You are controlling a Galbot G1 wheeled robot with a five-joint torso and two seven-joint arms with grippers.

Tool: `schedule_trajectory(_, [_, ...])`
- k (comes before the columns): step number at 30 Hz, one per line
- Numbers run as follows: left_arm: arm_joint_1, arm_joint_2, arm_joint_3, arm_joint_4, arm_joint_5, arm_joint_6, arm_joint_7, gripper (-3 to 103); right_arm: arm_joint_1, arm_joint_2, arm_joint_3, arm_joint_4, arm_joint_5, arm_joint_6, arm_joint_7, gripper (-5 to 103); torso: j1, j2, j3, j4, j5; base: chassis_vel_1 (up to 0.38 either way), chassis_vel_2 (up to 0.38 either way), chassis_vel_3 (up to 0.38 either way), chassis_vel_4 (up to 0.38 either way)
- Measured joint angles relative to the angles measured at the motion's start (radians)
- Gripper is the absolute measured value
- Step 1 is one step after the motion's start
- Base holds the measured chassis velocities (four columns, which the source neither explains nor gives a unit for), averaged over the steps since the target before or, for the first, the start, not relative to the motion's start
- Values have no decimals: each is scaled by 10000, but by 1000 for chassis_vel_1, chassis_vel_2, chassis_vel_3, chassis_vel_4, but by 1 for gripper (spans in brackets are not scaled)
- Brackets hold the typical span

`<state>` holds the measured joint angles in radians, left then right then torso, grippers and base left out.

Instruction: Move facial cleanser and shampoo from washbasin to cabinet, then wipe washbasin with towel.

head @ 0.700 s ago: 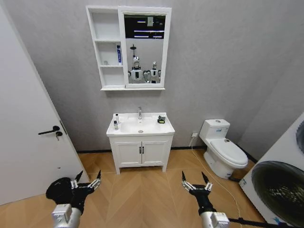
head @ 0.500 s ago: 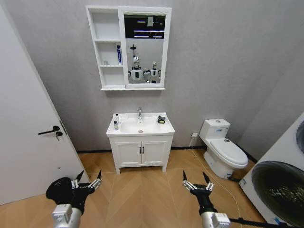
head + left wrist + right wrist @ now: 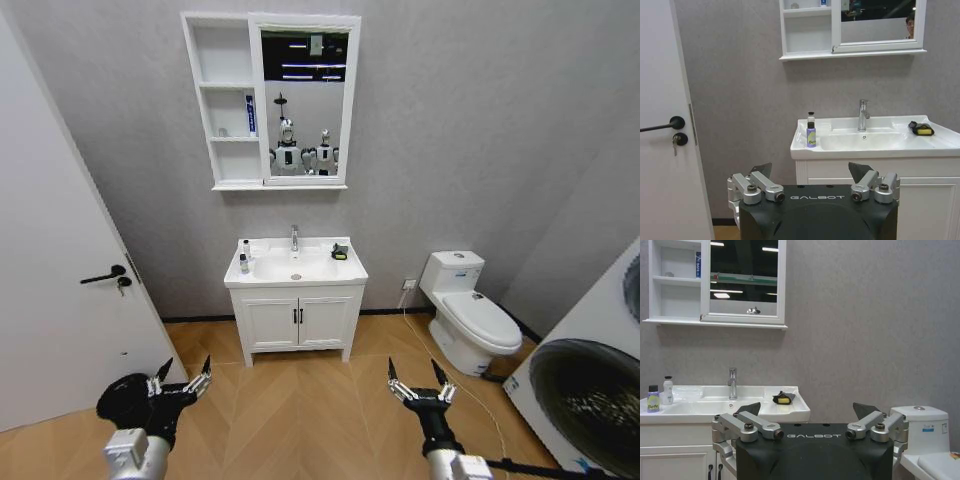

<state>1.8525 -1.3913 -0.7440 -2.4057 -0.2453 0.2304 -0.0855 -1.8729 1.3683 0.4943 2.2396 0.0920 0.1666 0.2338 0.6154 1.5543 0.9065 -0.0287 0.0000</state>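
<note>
A: What sits nearest?

B: The left tool point(image 3: 182, 381) and the right tool point(image 3: 420, 378) are held level, higher than the washbasin top, well short of the vanity. Both stand spread wide, gripping nothing. In each wrist view the black housing reads "GALBOT" in pale letters.

A: And beyond them?

B: The washbasin point(image 3: 296, 265) tops the white two-door vanity point(image 3: 297, 322), with the chrome faucet point(image 3: 294, 238) at the back edge. On its left rim stand two small bottles just beside each other: a purple bottle point(image 3: 811, 135) with a yellow-green label that starts "Be", the rest too small to read, and a white pump bottle point(image 3: 668, 390) behind it. I cannot tell which is cleanser and which is shampoo.

A: The towel?

B: The towel point(image 3: 920, 128), black with a yellow patch, lies bunched on the right rim of the basin, well apart from the bottles.

A: Farther back?

B: The cabinet point(image 3: 228, 100) hangs on the grey wall above the basin, open shelves to the left, mirror point(image 3: 305, 103) to the right. A blue tube point(image 3: 250, 115) stands upright on the middle shelf; its lettering is too small to read. A white toilet point(image 3: 470, 315) sits right of the vanity, and a white door point(image 3: 60, 290) with a black handle stands at the left.
</note>
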Motion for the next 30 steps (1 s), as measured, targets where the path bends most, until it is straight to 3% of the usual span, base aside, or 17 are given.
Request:
schedule_trajectory(6, [-77,6,4,-24,-108,42,-62,89,-61,-87,55,130,284,-130,-42,100,0,0,0,0,-1,0,0,0,0])
schedule_trajectory(20, [-30,-17,251,171,596,-6,-18,89,-17,19,-29,46,149,-170,-66,100,-3,1,-1,0,-1,-11,10,11,-11])
schedule_trajectory(30, [-107,-24,232,350,632,-14,-1,89,112,-35,-109,-29,163,-168,30,100,1,-1,2,1,0,-142,138,166,-150])
